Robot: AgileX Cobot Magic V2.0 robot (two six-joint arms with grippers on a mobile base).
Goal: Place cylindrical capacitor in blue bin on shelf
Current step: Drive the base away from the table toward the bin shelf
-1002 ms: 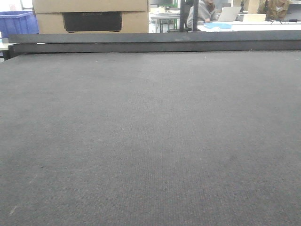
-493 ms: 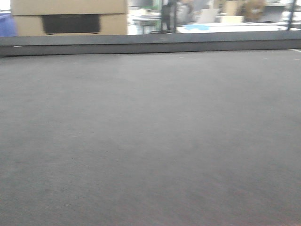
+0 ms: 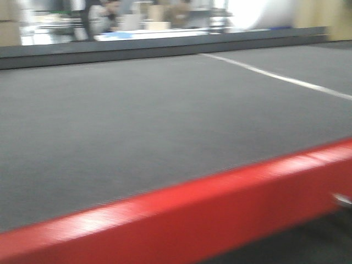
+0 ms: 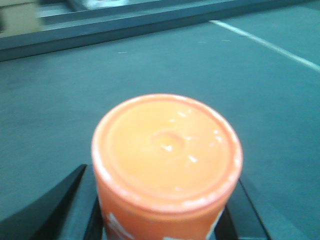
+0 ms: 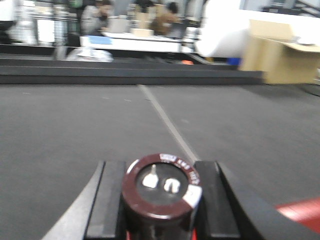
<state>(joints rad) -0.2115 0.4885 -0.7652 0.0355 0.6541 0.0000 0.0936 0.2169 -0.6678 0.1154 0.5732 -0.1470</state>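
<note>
Three views, taken in turn. In the front view we see a grey counter (image 3: 137, 121) filling most of the frame. A red edge (image 3: 181, 220) slants across the bottom and a white line (image 3: 275, 77) runs at upper right; all of it is blurred.

In the left wrist view, the left hand (image 4: 165, 225) pinches an orange can (image 4: 167, 150) at bottom centre, with black fingers (image 4: 50, 210) pressed to either side.

In the right wrist view, the right hand (image 5: 161, 205) clamps the capacitor (image 5: 161, 187) at bottom centre. It stands upright above the grey counter, its maroon-rimmed top with two pale terminals facing us. A cardboard box (image 5: 280, 50) sits at upper right.
</note>
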